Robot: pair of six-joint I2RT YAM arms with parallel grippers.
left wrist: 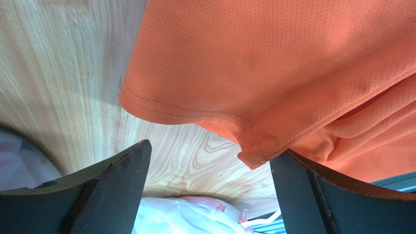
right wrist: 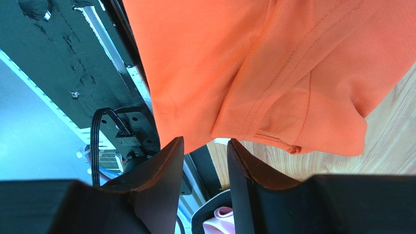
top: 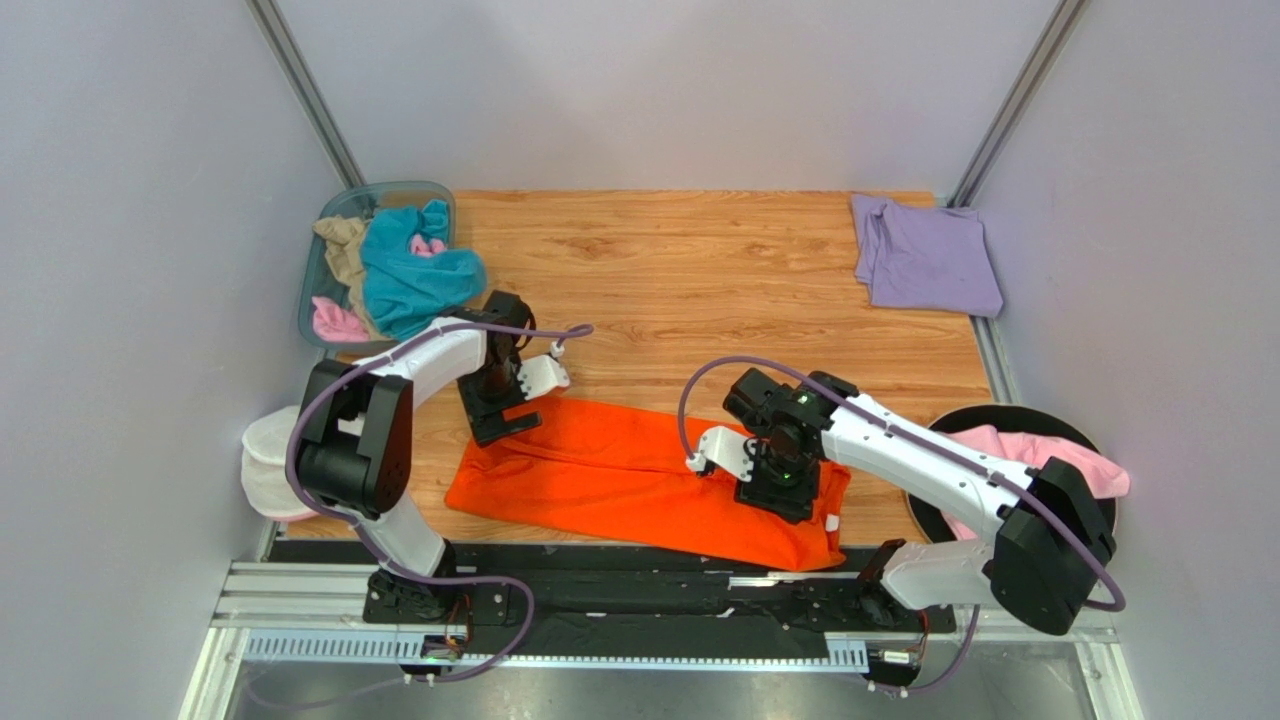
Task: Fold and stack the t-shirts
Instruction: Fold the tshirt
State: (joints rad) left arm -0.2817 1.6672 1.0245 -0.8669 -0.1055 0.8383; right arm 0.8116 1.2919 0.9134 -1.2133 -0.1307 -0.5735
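- The orange t-shirt [top: 631, 477] lies on the wooden table [top: 706, 285] as a long folded strip, slanting from near the left arm down to the near edge by the right arm; its near right end reaches the black rail at the table's front.
- The left gripper [left wrist: 213, 151] hangs over the strip's left end; its fingers [left wrist: 117, 185] stand wide apart with nothing between them; in the left wrist view a hemmed corner of the orange cloth lies just beyond the tips, on bare wood.
- The right gripper [right wrist: 205, 142] is over the strip's right end; its fingers [right wrist: 156, 185] are parted by a narrow gap and hold nothing; a seamed fold of the orange cloth lies just past the tips.
- A lavender t-shirt [top: 924, 255] lies folded at the far right corner of the table, well apart from the orange one.
- A clear bin [top: 394, 189] at the far left holds a teal t-shirt [top: 406, 278], a tan one [top: 343, 248] and a pink one [top: 334, 320], all bunched up.
- A white pouch [top: 268, 458] sits off the table's left edge; a black round tray [top: 1022, 410] at the right holds pink cloth [top: 1052, 450].
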